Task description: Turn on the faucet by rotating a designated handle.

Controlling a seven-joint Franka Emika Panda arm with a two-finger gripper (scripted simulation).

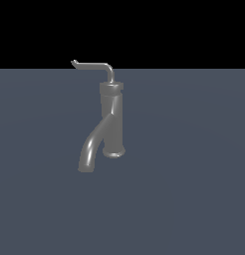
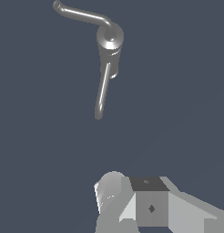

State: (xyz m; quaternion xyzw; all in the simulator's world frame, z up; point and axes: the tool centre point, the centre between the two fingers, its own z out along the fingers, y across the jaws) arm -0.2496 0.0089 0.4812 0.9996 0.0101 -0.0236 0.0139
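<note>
Wrist view: the hand (image 2: 132, 200) is seen well apart from the handle (image 2: 82, 15), untouched atop the faucet (image 2: 109, 50); its spread cannot be told.

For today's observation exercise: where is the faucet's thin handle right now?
In the exterior view, the handle sits atop the faucet, its arm reaching toward the exterior view's left, above the spout.

One faucet (image 1: 112, 117), one handle (image 1: 94, 65), seemingly one gripper (image 2: 132, 200)
</note>
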